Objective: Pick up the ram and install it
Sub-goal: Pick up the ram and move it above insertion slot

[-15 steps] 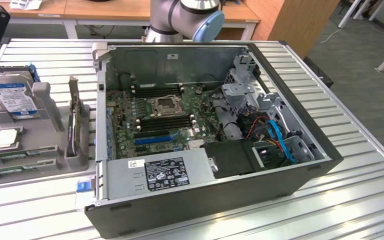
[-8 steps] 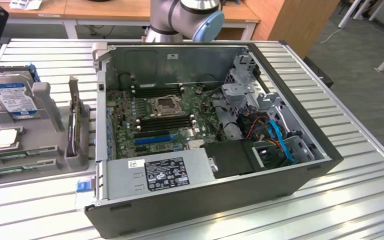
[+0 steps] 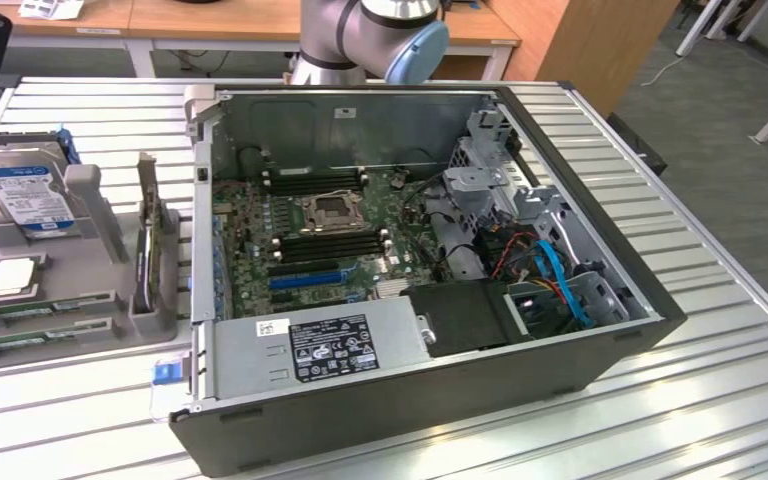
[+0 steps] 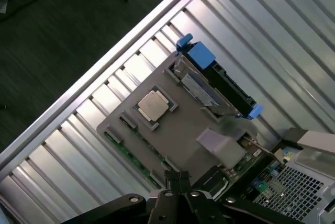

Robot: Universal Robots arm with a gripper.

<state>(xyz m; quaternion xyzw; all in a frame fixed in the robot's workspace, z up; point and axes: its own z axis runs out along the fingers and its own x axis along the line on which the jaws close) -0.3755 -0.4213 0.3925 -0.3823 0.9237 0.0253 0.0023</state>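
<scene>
- Your bench [image 3: 724,395] is a ribbed metal top, its slats running across to the edge at the exterior view's right.
- An open computer case [image 3: 584,375] lies on its side over the bench's middle, interior facing up.
- A grey holder tray [image 3: 84,290] sits flat just beside the case, toward the bench edge at the exterior view's left.

arm [image 3: 364,35] cropped at edge, ram [image 3: 40,304] partly hidden in tray [image 3: 107,328]
</scene>
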